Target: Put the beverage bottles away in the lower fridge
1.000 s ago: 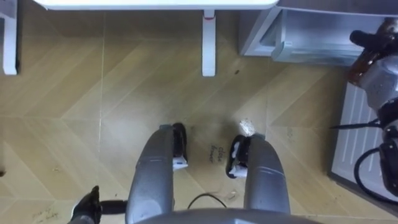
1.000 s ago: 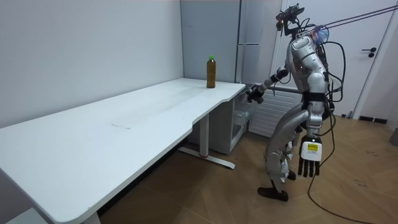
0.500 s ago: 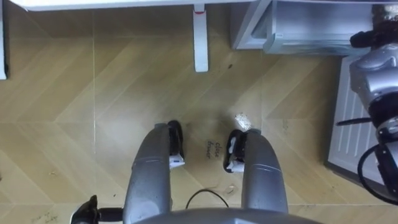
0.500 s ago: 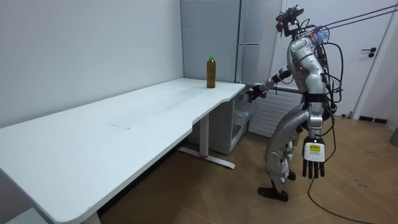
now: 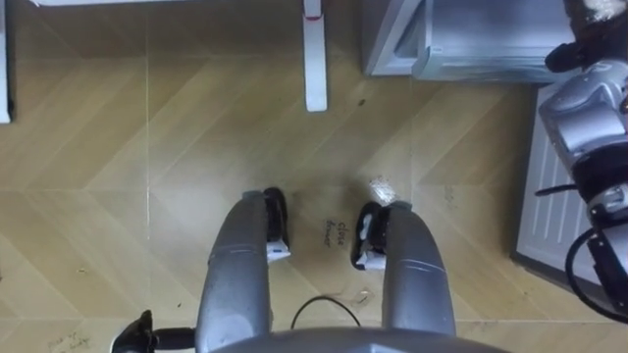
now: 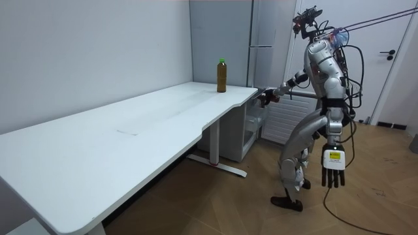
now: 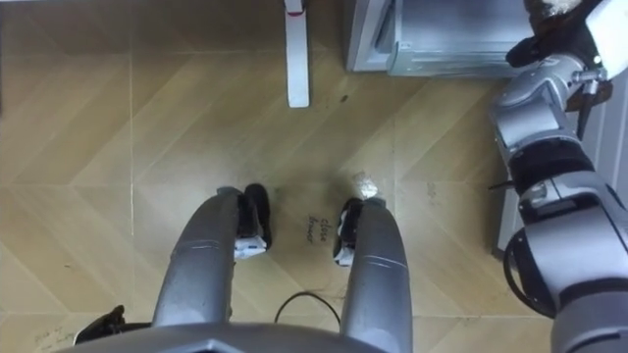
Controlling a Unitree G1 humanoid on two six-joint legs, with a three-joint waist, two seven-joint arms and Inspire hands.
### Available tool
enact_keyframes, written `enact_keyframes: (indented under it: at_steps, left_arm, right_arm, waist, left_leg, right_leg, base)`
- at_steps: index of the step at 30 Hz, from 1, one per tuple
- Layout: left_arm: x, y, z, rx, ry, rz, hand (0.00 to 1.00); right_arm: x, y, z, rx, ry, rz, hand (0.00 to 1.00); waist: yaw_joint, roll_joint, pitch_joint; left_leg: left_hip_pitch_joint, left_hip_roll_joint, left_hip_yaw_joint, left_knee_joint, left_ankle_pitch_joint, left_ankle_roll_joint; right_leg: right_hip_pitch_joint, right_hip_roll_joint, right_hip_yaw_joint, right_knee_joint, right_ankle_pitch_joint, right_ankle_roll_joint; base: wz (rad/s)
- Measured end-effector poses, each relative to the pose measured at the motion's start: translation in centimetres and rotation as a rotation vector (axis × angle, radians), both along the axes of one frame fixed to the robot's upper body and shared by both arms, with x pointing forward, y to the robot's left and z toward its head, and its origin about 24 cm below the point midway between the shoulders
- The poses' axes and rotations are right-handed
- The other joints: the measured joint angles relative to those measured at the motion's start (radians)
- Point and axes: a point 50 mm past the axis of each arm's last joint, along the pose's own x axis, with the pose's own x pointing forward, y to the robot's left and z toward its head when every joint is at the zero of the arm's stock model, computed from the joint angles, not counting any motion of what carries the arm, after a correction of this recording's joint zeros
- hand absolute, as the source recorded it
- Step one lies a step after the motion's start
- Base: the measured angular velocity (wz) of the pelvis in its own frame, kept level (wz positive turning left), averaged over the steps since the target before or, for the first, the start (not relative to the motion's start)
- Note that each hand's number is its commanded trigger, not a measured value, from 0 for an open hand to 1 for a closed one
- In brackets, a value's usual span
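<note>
A brown drink bottle (image 6: 221,75) with a green cap stands upright on the far end of the white table (image 6: 117,140). I stand on the wooden floor beside that end, facing the tall grey fridge (image 6: 264,39). Its lower compartment (image 5: 471,39) is open in front of me. My right arm reaches out toward the fridge, with the right hand (image 6: 266,98) at the open compartment's edge; its fingers (image 7: 545,39) are dark and I cannot make out their grip. My left hand (image 6: 333,171) hangs at my side with straight fingers and holds nothing.
A white table leg (image 5: 314,59) stands ahead on the left. To the right of the open compartment is a white ribbed panel (image 5: 549,196). Behind me in the room view is a white door (image 6: 395,65).
My right hand has turned, while the arm has barely moved. The hanging left hand has swung slightly back. The eye view has shifted with my head.
</note>
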Motion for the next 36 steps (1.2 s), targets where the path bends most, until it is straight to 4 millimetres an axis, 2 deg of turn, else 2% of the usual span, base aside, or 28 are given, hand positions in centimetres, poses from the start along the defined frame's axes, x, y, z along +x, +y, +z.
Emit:
enact_keyframes:
  at_steps: [8, 9, 10, 11, 14, 17, 20, 22, 23, 26, 28, 30, 36]
  left_arm:
    - [0.1, 0.2, 0.1, 0.045, -0.006, 0.013, 0.00]
    - [0.1, 0.1, 0.1, 0.048, -0.005, 0.014, 0.00]
    - [0.0, 0.1, 0.1, 0.049, -0.002, 0.015, 0.00]
    - [0.0, 0.1, 0.1, 0.049, -0.002, 0.015, 0.00]
    - [0.1, 0.1, 0.1, 0.048, -0.001, 0.015, 0.00]
    - [0.3, 0.0, 0.0, 0.043, -0.005, 0.016, 0.00]
    - [0.3, 0.1, 0.0, 0.038, -0.009, 0.036, 0.00]
    - [0.3, 0.0, 0.0, 0.037, -0.007, 0.034, 0.00]
    - [0.3, 0.0, 0.0, 0.036, -0.007, 0.033, 0.00]
    - [0.4, -0.1, 0.1, 0.033, -0.010, 0.028, 0.00]
    - [0.5, -0.1, 0.1, 0.030, -0.014, 0.026, 0.00]
    - [0.9, -0.3, 0.1, 0.021, -0.020, 0.023, 0.00]
    - [1.9, -1.1, 0.3, -0.008, -0.049, 0.001, 0.00]
  right_arm:
    - [-0.5, 0.5, -0.1, -0.008, -0.039, 0.006, 0.00]
    - [-0.5, 0.5, -0.1, -0.009, -0.040, 0.004, 0.08]
    - [-0.6, 0.5, -0.1, -0.009, -0.042, 0.001, 0.68]
    - [-0.6, 0.5, -0.1, -0.007, -0.042, 0.000, 1.00]
    - [-0.6, 0.5, -0.3, 0.043, -0.048, -0.014, 1.00]
    - [-0.7, 0.7, -0.7, 0.224, -0.096, -0.054, 1.00]
    - [-0.6, 1.0, -1.3, 0.509, -0.149, -0.102, 1.00]
    - [-0.6, 1.0, -2.0, 0.807, -0.198, -0.159, 1.00]
    - [-0.6, 0.9, -2.3, 0.966, -0.237, -0.191, 1.00]
    - [-0.7, -0.1, -2.7, 1.268, -0.363, -0.252, 1.00]
    - [-0.7, -0.4, -2.8, 1.392, -0.435, -0.276, 1.00]
    - [-0.7, -0.7, -2.9, 1.481, -0.498, -0.291, 0.00]
    - [-0.9, -1.6, -3.2, 1.597, -0.593, -0.311, 0.00]
  waist:
    - [0.002, 0.003, -0.0017]
    - [0.003, 0.004, -0.0021]
    - [0.003, 0.005, -0.0030]
    - [0.004, 0.005, -0.0031]
    - [0.009, 0.006, -0.0031]
    - [0.023, 0.006, -0.0032]
    - [0.025, 0.007, -0.0037]
    - [0.017, 0.009, -0.0047]
    - [0.017, 0.015, -0.0076]
    - [0.021, 0.020, -0.0084]
    - [0.025, 0.025, -0.0099]
    - [0.026, 0.027, -0.0094]
    - [0.028, 0.026, -0.0092]
  left_leg:
    - [-0.016, -0.001, -0.005, 0.010, 0.001, 0.001]
    - [-0.018, -0.001, -0.006, 0.011, 0.001, 0.001]
    - [-0.022, -0.001, -0.008, 0.013, 0.001, 0.001]
    - [-0.023, -0.001, -0.009, 0.014, 0.001, 0.001]
    - [-0.023, -0.001, -0.010, 0.018, 0.001, 0.001]
    - [-0.021, -0.003, -0.011, 0.017, 0.002, 0.002]
    - [-0.017, -0.006, -0.017, 0.017, 0.006, 0.008]
    - [-0.011, -0.017, -0.033, 0.014, 0.009, 0.011]
    - [-0.010, -0.018, -0.042, 0.015, 0.010, 0.012]
    - [-0.003, -0.020, -0.045, 0.017, 0.009, 0.017]
    - [-0.001, -0.020, -0.050, 0.013, 0.009, 0.017]
    - [-0.001, -0.023, -0.050, 0.010, 0.008, 0.016]
    - [-0.004, -0.036, -0.043, 0.000, 0.012, 0.022]
  right_leg:
    - [-0.009, -0.004, -0.006, 0.006, 0.000, 0.001]
    - [-0.010, -0.004, -0.007, 0.007, 0.000, 0.001]
    - [-0.012, -0.004, -0.009, 0.008, 0.000, 0.001]
    - [-0.013, -0.004, -0.010, 0.008, 0.000, 0.001]
    - [-0.012, -0.004, -0.009, 0.014, -0.001, 0.001]
    - [-0.011, -0.006, -0.009, 0.016, -0.002, 0.002]
    - [0.003, -0.013, -0.020, 0.015, -0.004, 0.003]
    - [0.021, -0.019, -0.030, 0.011, -0.009, 0.012]
    - [0.033, -0.020, -0.039, 0.001, -0.010, 0.014]
    - [0.050, -0.022, -0.044, -0.007, -0.009, 0.024]
    - [0.058, -0.020, -0.048, -0.019, -0.009, 0.036]
    - [0.058, -0.022, -0.048, -0.021, -0.009, 0.040]
    - [0.043, -0.032, -0.038, -0.014, -0.011, 0.039]
  base:
    - [0.01]
    - [0.04]
    - [0.00]
    - [0.00]
    - [0.01]
    - [0.03]
    - [0.14]
    - [0.22]
    - [0.15]
    - [0.07]
    - [0.00]
    - [0.00]
    - [0.01]
